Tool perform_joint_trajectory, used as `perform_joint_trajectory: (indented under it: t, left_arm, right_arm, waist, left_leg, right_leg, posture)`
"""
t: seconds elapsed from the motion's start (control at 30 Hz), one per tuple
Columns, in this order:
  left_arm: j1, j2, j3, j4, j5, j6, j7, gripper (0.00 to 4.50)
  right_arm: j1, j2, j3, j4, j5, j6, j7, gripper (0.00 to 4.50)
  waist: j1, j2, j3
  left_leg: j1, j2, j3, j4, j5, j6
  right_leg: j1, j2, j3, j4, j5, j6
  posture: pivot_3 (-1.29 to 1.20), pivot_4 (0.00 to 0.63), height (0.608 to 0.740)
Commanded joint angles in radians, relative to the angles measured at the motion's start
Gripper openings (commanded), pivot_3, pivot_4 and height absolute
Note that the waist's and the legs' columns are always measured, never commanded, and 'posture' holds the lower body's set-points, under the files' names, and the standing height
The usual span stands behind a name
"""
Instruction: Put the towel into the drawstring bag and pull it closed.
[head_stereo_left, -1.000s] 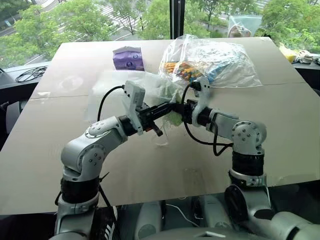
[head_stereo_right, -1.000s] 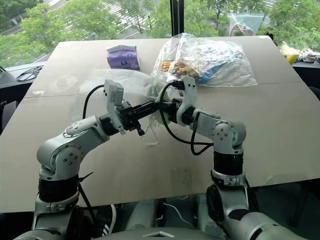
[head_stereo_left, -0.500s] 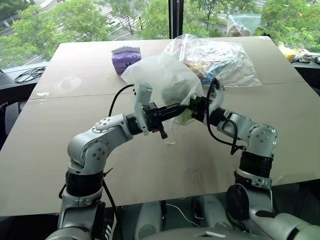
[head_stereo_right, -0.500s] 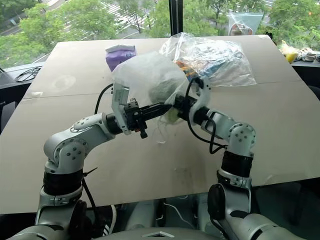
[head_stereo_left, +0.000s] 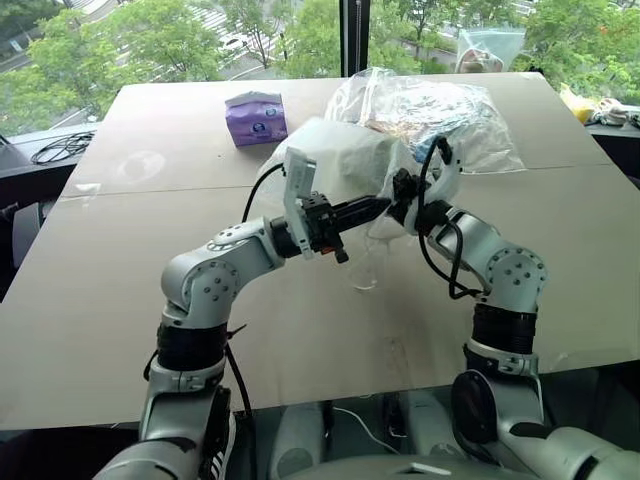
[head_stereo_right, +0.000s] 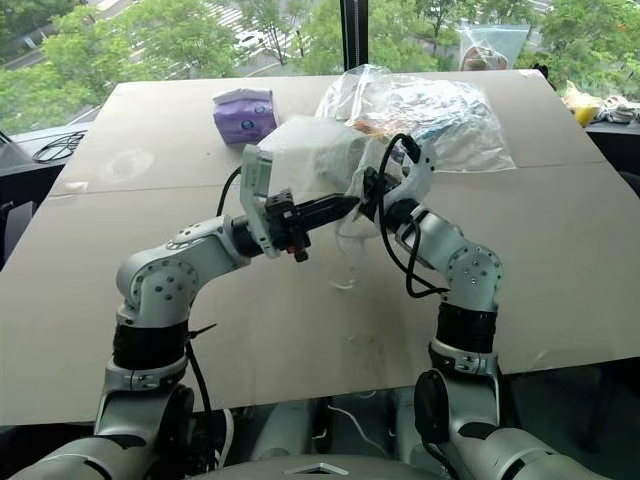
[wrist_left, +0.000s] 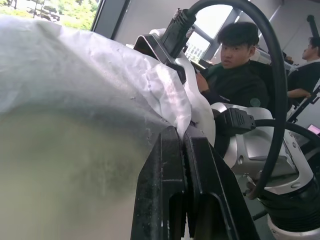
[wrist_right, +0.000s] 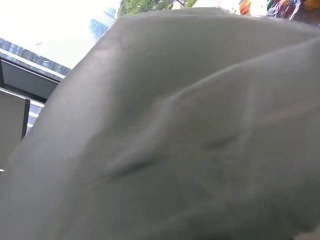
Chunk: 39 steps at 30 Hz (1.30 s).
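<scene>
Above the table (head_stereo_left: 120, 290), left claw (head_stereo_left: 385, 205) pinching drawstring bag (head_stereo_left: 335, 155), arm level

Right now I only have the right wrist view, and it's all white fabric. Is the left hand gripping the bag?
Observer: Yes. The left hand is shut on a fold of the drawstring bag.
Operator: Bag on the table or lifted?
Observer: It looks lifted, held above the table between the left hand and the right hand.
Operator: Towel in?
Observer: Probably. The left wrist view shows a pale green mass through the fabric, likely the towel.
</scene>
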Motion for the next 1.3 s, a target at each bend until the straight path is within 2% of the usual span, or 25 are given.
perform_joint_trajectory:
  t: [0.03,0.07,0.13,0.17,0.37,0.57,0.63,0.77,0.83,0.9,0.97,1.1,1.3]
  left_arm:
    - [-0.030,-0.003,0.000,0.015,0.020,-0.034,-0.012,0.00]
    - [-0.034,-0.001,-0.001,0.020,0.025,-0.039,-0.015,0.00]
    - [-0.052,0.013,0.005,0.046,0.043,-0.055,-0.030,0.00]
    - [-0.060,0.020,0.011,0.059,0.049,-0.061,-0.037,0.00]
    - [-0.085,0.046,0.029,0.106,0.088,-0.104,-0.062,0.00]
    - [-0.077,0.051,0.051,0.109,0.096,-0.124,-0.065,0.00]
    - [-0.075,0.048,0.059,0.103,0.092,-0.129,-0.067,0.00]
    - [-0.076,0.047,0.067,0.097,0.089,-0.135,-0.064,0.00]
    - [-0.077,0.048,0.069,0.098,0.092,-0.138,-0.065,0.00]
    - [-0.078,0.048,0.069,0.102,0.095,-0.140,-0.066,0.00]
    - [-0.078,0.048,0.064,0.104,0.102,-0.144,-0.069,0.00]
    - [-0.079,0.049,0.065,0.100,0.106,-0.142,-0.071,0.00]
    - [-0.079,0.061,0.074,0.093,0.105,-0.137,-0.071,0.00]
  right_arm:
    - [0.041,0.032,0.062,-0.045,-0.014,-0.009,0.014,3.01]
    - [0.047,0.027,0.065,-0.043,-0.025,-0.014,0.008,3.35]
    - [0.063,-0.005,0.067,-0.044,-0.050,-0.013,0.014,4.33]
    - [0.068,-0.017,0.061,-0.044,-0.053,-0.010,0.018,4.48]
    - [0.081,-0.095,0.012,-0.047,-0.017,0.018,0.034,4.48]
    - [0.109,-0.189,-0.030,-0.080,0.088,0.080,0.059,4.48]
    - [0.123,-0.241,-0.028,-0.107,0.115,0.099,0.109,4.48]
    - [0.171,-0.418,-0.012,-0.171,0.056,0.072,0.317,4.48]
    - [0.213,-0.560,0.062,-0.206,-0.076,0.004,0.485,4.48]
    - [0.262,-0.720,0.211,-0.217,-0.291,-0.130,0.671,4.48]
    - [0.276,-0.802,0.333,-0.153,-0.479,-0.263,0.754,4.48]
    - [0.234,-0.790,0.470,0.042,-0.755,-0.474,0.767,4.48]
    - [0.154,-0.658,0.512,0.233,-0.941,-0.655,0.748,4.48]
  waist:
    - [0.001,0.000,0.000]
    - [0.002,0.000,0.000]
    - [0.002,0.000,0.000]
    - [0.002,0.000,0.000]
    - [0.003,0.000,0.000]
    - [0.003,0.000,0.000]
    - [0.004,0.000,0.000]
    - [0.007,0.000,0.001]
    - [0.008,0.000,0.001]
    - [0.007,-0.001,0.001]
    - [0.005,-0.002,0.002]
    - [0.002,-0.004,0.003]
    - [0.002,-0.004,0.005]
  left_leg:
    - [0.000,0.000,-0.001,0.000,0.000,0.000]
    - [0.000,0.000,0.000,0.000,0.000,0.000]
    - [0.000,0.000,0.000,0.000,0.000,0.000]
    - [0.000,0.000,0.000,0.000,0.000,0.000]
    - [0.000,0.000,0.000,0.000,0.000,0.000]
    - [-0.001,0.000,0.000,0.000,0.000,0.000]
    - [-0.001,0.000,0.000,0.000,0.000,0.000]
    - [-0.001,0.000,0.000,0.000,0.000,0.000]
    - [-0.001,-0.001,0.000,0.000,0.000,0.000]
    - [-0.001,-0.001,0.000,0.000,0.000,0.000]
    - [-0.001,-0.001,0.000,0.000,0.000,0.000]
    - [0.001,-0.001,0.000,0.000,0.000,0.000]
    - [0.001,0.000,0.001,0.001,0.000,0.000]
  right_leg:
    - [0.000,0.000,0.000,0.000,0.000,0.000]
    - [0.000,0.000,0.000,0.000,0.000,0.000]
    - [0.000,0.000,0.000,0.000,0.000,0.000]
    - [0.000,0.000,0.000,0.000,0.000,0.000]
    - [0.000,0.000,0.000,0.000,0.000,0.000]
    - [0.000,0.000,0.000,0.000,0.000,0.000]
    - [0.000,0.000,0.000,0.000,0.000,0.000]
    - [0.000,-0.001,0.000,-0.001,0.000,0.000]
    - [0.000,-0.001,0.000,-0.001,0.000,0.000]
    - [0.000,0.000,0.000,-0.002,0.000,0.000]
    - [0.000,0.000,0.000,-0.003,0.000,0.000]
    - [0.000,0.001,0.000,-0.001,0.000,0.000]
    - [0.000,0.001,0.001,0.000,0.000,0.000]
  posture:
    - [0.00,0.150,0.740]
    - [0.00,0.150,0.740]
    - [0.00,0.150,0.740]
    - [0.00,0.150,0.740]
    - [0.00,0.150,0.740]
    - [0.00,0.150,0.740]
    - [0.00,0.150,0.740]
    - [0.00,0.150,0.740]
    - [0.00,0.150,0.740]
    - [0.00,0.150,0.740]
    - [0.00,0.150,0.740]
    - [0.00,0.150,0.740]
    - [0.00,0.150,0.740]
